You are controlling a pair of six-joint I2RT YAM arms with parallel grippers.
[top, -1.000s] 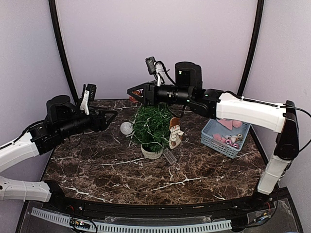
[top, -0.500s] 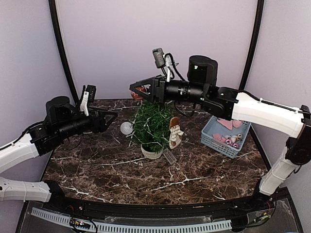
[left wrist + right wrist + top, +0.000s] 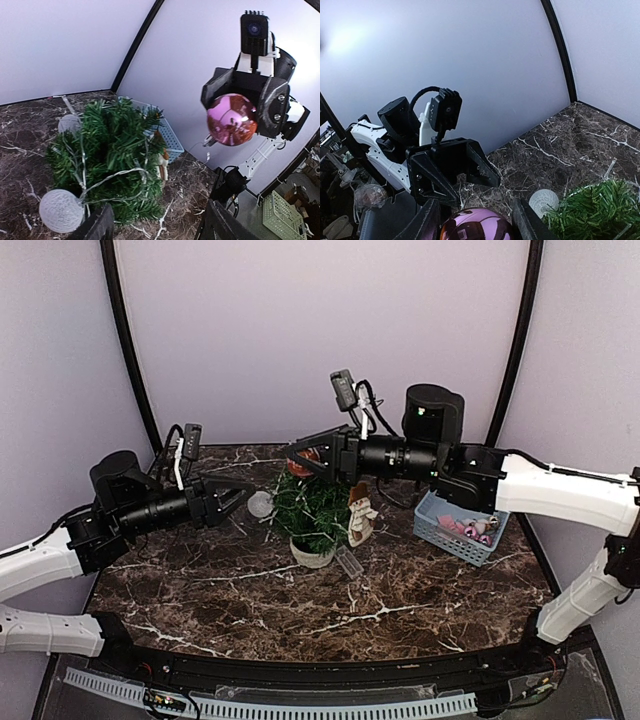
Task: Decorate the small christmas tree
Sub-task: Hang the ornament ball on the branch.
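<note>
The small christmas tree (image 3: 312, 506) stands mid-table in a pale pot (image 3: 312, 554), wound with a light string carrying white textured balls (image 3: 261, 503). My right gripper (image 3: 302, 462) is shut on a shiny pink bauble (image 3: 306, 465) and holds it just above the tree's top left. The bauble fills the space between the fingers in the right wrist view (image 3: 476, 227) and shows in the left wrist view (image 3: 232, 119). My left gripper (image 3: 236, 496) is open and empty, left of the tree, pointing at it (image 3: 112, 155).
A blue basket (image 3: 432, 524) with pink ornaments sits at the right. A small brown and white figurine (image 3: 360, 512) stands against the tree's right side. A small clear piece (image 3: 348, 562) lies in front of the pot. Curved black poles rise at both back corners.
My right arm has swung right, keeping the bauble at about the same height. My left gripper has moved a little right, closer to the tree.
</note>
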